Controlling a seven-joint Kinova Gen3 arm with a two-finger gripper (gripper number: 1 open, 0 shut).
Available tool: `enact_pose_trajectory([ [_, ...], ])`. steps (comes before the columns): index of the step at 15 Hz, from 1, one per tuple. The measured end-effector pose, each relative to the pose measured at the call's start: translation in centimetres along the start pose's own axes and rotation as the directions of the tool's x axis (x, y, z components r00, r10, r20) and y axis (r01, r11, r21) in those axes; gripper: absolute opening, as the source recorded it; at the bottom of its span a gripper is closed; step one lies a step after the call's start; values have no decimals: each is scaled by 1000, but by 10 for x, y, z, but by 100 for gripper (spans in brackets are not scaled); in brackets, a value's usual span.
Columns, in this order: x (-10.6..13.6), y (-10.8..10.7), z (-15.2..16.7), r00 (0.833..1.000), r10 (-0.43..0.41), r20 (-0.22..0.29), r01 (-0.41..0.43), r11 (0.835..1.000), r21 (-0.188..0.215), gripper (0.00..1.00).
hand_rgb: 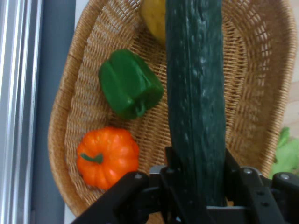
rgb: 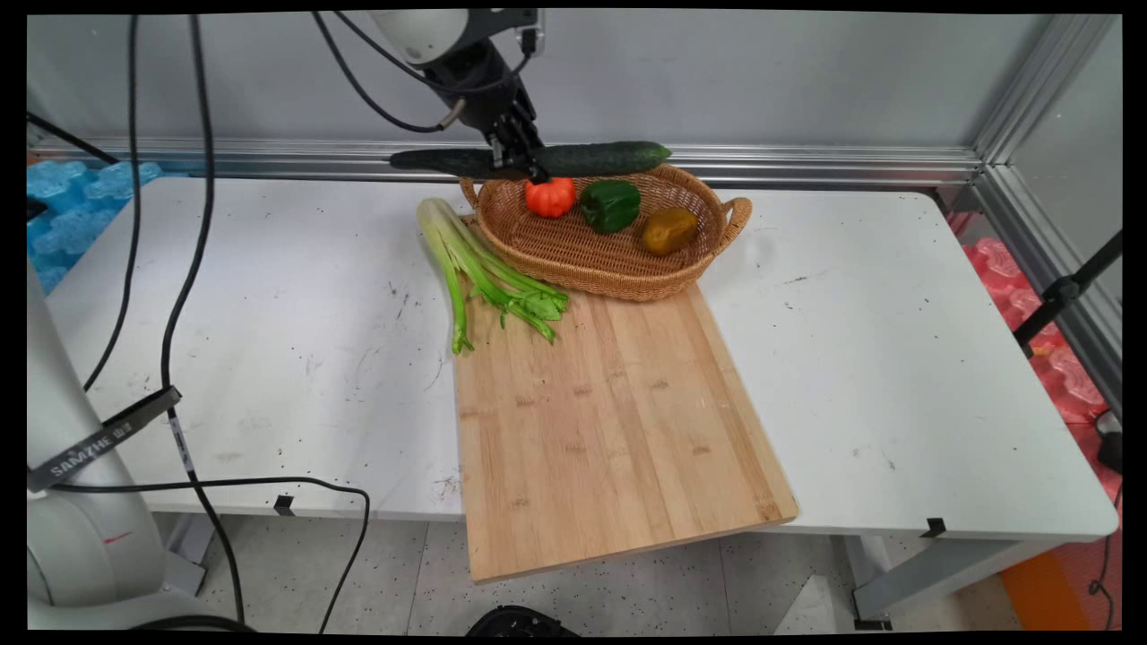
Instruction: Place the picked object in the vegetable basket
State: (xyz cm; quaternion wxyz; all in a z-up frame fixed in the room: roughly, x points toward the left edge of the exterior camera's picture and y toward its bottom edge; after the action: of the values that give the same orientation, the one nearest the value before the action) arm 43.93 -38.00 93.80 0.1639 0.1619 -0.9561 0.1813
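Green is the commonest colour: one bunch of celery (rgb: 484, 273) lies at the left, across the wooden cutting board's (rgb: 609, 421) far corner; one long dark cucumber (rgb: 573, 159), pebbled and level, hangs above the wicker basket's (rgb: 618, 264) far rim, clamped between the fingers of the gripper (rgb: 520, 166); inside the basket sit one orange pumpkin (rgb: 549, 196), one green pepper (rgb: 610, 204) and one yellowish vegetable (rgb: 668, 230), possibly another pepper.

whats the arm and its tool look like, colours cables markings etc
The arm's rounded links are white. Its tool is black, a jointed linkage with visible pivot pins carrying two fingers. Black cables hang from the arm, one with a grey strap lettered SAMZHE.
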Motion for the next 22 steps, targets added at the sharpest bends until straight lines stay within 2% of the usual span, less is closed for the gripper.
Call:
enact_pose_trajectory([
  [6,9,-19,46,996,92,-5,-92,995,-30,0],
  [14,19,-15,87,990,142,-15,-143,986,-85,0],
  [22,22,-11,113,988,156,-9,-156,982,-110,0],
])
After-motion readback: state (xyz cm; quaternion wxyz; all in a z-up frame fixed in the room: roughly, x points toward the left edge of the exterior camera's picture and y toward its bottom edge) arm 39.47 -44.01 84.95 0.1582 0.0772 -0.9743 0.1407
